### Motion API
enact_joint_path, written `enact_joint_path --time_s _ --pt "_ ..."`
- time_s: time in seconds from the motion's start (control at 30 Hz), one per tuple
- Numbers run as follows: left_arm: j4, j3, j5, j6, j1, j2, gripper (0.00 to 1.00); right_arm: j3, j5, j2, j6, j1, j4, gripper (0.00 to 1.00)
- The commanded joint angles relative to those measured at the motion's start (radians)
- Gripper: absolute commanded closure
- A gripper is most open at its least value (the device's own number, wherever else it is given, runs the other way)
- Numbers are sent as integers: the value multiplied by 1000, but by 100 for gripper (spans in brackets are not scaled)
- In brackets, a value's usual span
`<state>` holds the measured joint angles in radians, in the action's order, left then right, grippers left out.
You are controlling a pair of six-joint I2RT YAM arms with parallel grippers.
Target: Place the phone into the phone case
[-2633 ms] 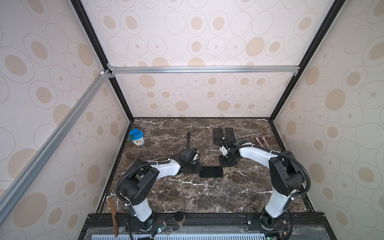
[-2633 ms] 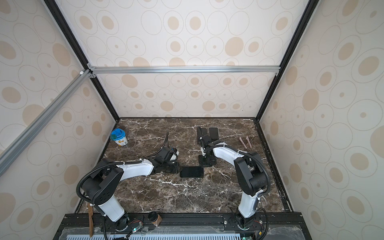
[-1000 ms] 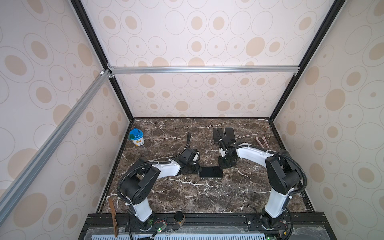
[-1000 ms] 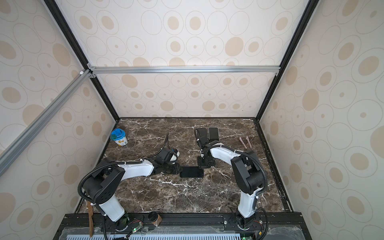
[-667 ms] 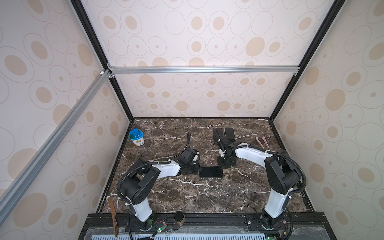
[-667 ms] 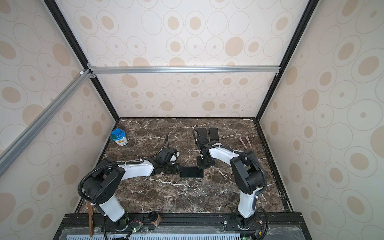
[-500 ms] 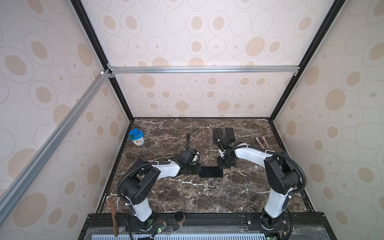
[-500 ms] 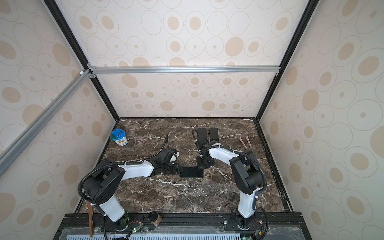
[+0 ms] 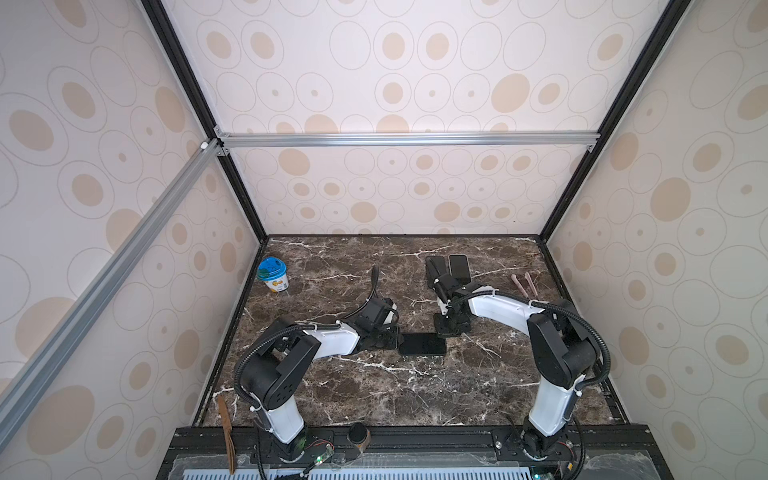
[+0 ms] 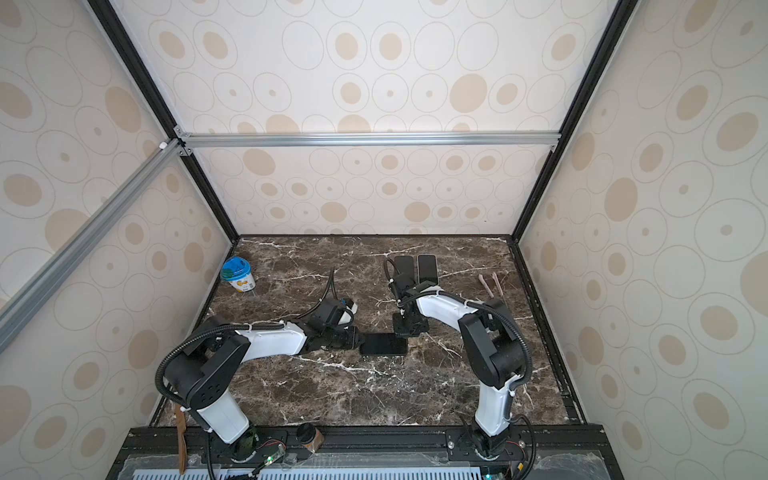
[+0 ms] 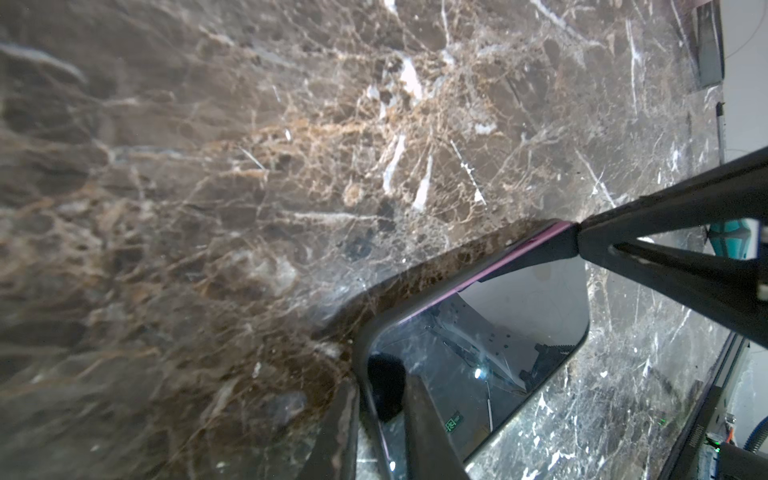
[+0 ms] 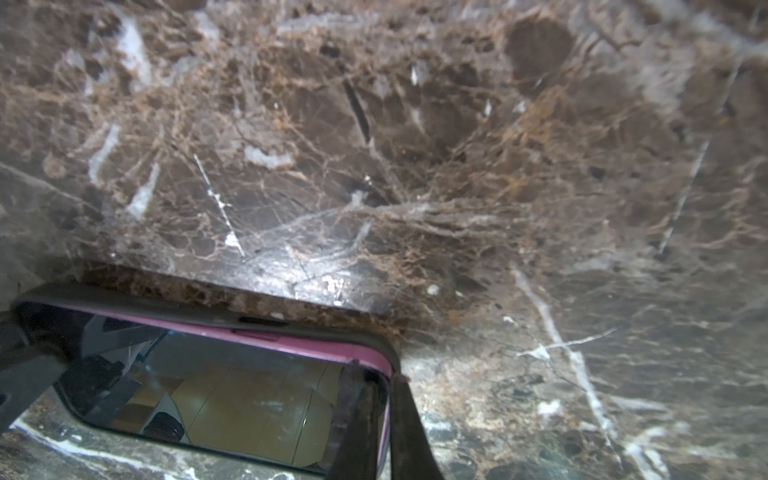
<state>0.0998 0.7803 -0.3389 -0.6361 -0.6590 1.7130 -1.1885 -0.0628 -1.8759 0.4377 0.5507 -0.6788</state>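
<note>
Left gripper [image 9: 395, 340] first: found it, in both top views, low over the table [image 9: 332, 399] at the left short end of the phone case [image 9: 422, 353], and found the right gripper [image 9: 444, 332] at that case's far right corner. Judged the long axis to run left to right, straight between the two tools, with both arms about equally close. Saw the phone [image 10: 383, 344] lying screen up inside the case, mid-table. Turned to the left wrist view: made out fingers [image 11: 422, 432] closed narrowly on the case's left short rim, one over the glass, one outside. Read nothing from a small green sign [image 11: 453, 424] mirrored in the screen. Turned to the right wrist view: found fingers [image 12: 407, 428] shut to a slit at the corner, with the pink edge [image 12: 316, 346] of the phone showing under the dark rim; could not tell whether anything was pinched. Spotted no brand or legible label anywhere
</note>
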Motion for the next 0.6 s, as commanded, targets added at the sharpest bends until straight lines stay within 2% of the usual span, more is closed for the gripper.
enact_joint_path --time_s 0.0,0.57 --pt "-30 -25 15 -14 1 -3 80 164 -6 -354 19 45 135 91" --pt "-22 -37 16 -33 1 1 80 176 18 -393 33 49 142 90"
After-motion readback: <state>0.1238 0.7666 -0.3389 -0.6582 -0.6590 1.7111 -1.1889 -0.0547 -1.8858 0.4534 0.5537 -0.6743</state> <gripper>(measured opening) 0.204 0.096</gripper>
